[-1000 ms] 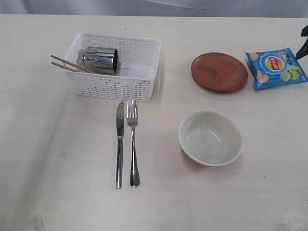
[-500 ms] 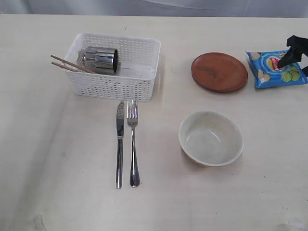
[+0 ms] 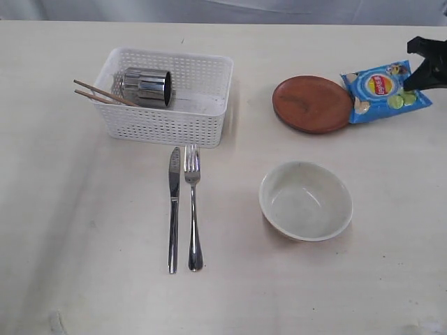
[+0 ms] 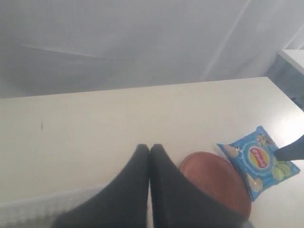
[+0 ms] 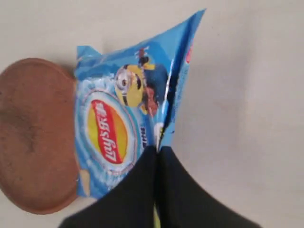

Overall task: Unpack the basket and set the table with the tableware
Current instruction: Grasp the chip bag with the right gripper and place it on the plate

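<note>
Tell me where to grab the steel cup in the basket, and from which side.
Probably the ribbed body of the steel cup, from straight above. It lies on its side with its mouth facing right, and the basket walls block any sideways approach.

A blue crisp packet [image 3: 383,91], logo up, sits tilted and creased at far right; pale grey drapes [image 4: 118,38] behind.

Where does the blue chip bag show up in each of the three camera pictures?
Exterior view: chip bag at upper right, against the plate.
Left wrist view: chip bag beside that plate.
Right wrist view: chip bag fills the middle, pinched by right gripper.
Shared landmark: the reddish-brown plate.
</note>
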Action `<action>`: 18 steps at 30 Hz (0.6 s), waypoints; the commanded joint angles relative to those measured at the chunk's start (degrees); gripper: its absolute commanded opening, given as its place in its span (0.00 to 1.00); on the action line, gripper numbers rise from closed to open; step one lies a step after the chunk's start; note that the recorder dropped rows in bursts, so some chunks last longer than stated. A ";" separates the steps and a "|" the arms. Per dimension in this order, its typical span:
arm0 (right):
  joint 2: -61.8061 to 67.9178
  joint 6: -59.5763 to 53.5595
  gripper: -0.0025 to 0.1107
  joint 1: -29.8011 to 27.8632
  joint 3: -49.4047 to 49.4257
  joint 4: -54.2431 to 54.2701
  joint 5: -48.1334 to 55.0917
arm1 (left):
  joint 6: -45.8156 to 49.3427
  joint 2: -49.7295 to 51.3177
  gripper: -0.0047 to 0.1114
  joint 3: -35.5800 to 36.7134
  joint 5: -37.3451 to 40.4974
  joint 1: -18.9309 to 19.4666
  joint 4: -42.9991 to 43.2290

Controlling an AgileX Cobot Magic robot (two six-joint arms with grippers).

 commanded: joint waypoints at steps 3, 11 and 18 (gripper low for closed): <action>-9.61 -0.46 0.02 0.01 -0.05 2.78 -0.48 | 0.20 -0.50 0.04 0.37 1.66 0.26 0.59; -11.03 -0.76 0.02 7.01 -0.05 7.33 4.80 | 0.20 -0.50 0.04 0.37 1.99 0.26 0.59; -5.71 6.73 0.02 16.13 -0.05 0.97 0.56 | 0.20 -0.50 0.04 0.37 1.99 0.26 2.09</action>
